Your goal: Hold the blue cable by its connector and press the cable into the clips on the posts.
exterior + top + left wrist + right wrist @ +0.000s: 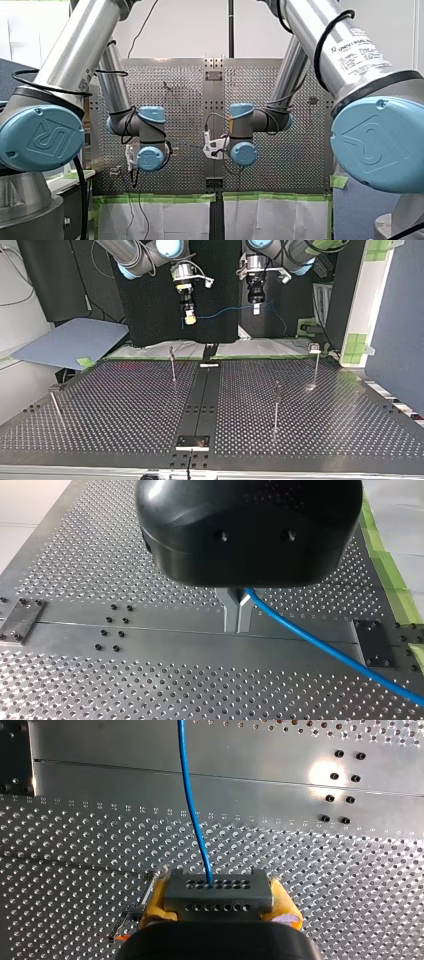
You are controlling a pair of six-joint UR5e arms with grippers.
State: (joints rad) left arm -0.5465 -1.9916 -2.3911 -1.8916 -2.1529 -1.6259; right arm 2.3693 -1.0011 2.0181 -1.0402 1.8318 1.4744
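**Blue cable (190,795), thin and flexible, held aloft with nothing clipped yet**

The right hand (189,316) is closed on the dark grey rectangular connector (218,892), which has two rows of small holes. Its yellow pads press the block's two short sides. The blue cable leaves the middle of the connector's face and runs away over the perforated metal surface (125,405). Holding it by the block, as the task asks, probably fixes the end without pinching the wire.

The left hand (237,615) has its two metal fingers drawn narrow, almost together. The cable comes out at their root and slopes off to one side. I judge this a light hold that guides the run.

In the top view, the cable sags slightly between the two hands. Its free tail droops beyond the left hand. Both hands hang well above the surface, towards its far edge. That height probably keeps the span clear of the post tops until it is lined up over one.

By count there are two arms, two hands, one cable and one connector. In the top view I make out four thin upright metal posts (173,365), well apart from each other. Each carries a small clip (314,347) at its tip. The cable touches none of them, so the pressing step looks not yet begun.
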